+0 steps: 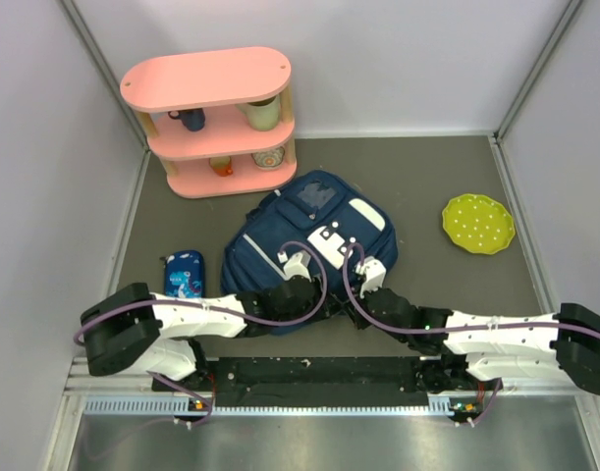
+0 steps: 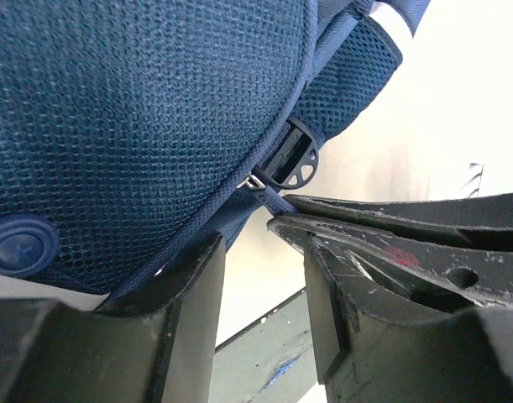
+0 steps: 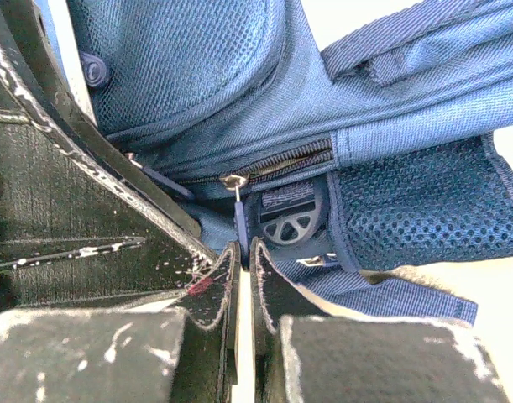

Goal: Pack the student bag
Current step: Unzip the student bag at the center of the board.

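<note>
The bag [image 1: 314,231] lay diagonally, near-left to far-right, left gripper [image 2: 263,252] half-open against it, right gripper [image 3: 243,252] pinching its zip pull [image 3: 239,220].

This looks like a robot lab cell: plain white walls [image 1: 398,59] enclose a grey surface [image 1: 427,186], and the left arm [image 1: 196,316] and right arm [image 1: 496,332] are bolted to a metal rail [image 1: 319,404].
</note>
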Motion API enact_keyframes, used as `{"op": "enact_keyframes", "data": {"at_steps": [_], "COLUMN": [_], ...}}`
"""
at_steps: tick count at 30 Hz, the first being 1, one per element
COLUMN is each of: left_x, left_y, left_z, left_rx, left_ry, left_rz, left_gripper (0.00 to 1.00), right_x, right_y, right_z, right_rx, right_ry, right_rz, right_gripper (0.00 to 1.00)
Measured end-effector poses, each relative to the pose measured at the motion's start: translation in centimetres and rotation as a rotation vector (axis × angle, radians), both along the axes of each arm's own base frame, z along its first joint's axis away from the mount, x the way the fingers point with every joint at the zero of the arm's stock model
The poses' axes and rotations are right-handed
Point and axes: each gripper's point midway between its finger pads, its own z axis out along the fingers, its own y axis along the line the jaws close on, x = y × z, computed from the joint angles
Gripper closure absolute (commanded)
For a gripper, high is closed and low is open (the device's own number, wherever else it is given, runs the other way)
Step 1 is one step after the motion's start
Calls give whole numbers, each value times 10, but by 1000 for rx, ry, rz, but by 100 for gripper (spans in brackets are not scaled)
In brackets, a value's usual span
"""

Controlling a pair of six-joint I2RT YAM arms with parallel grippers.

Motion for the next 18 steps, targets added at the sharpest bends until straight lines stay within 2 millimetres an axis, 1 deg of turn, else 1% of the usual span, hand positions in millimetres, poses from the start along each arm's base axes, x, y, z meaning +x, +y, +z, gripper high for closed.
{"op": "enact_keyframes", "data": {"at_steps": [5, 6, 8, 13, 16, 18], "left_x": [2, 3, 4, 8, 11, 13], "left_y": [-6, -7, -6, 4, 3, 1], "left_z": [-6, -6, -4, 8, 14, 15], "left_rx": [-12, -19, -48, -158, -190, -204], "left_ry": [49, 58, 65, 46, 43, 51], "left_rz": [39, 53, 75, 148, 170, 179], "left_gripper": [50, 49, 47, 43, 43, 43], "right_x": [4, 5, 5, 2, 1, 1], "right_y": [-7, -7, -8, -3, -3, -2], "right_z": [-3, -3, -3, -1, -1, 0], "right_rx": [-33, -36, -39, -9, -2, 0], "right_ry": [-29, -34, -41, -49, -50, -50], "right_rz": [-13, -14, -16, 1, 5, 6], "right_gripper": [100, 100, 100, 100, 100, 100]}}
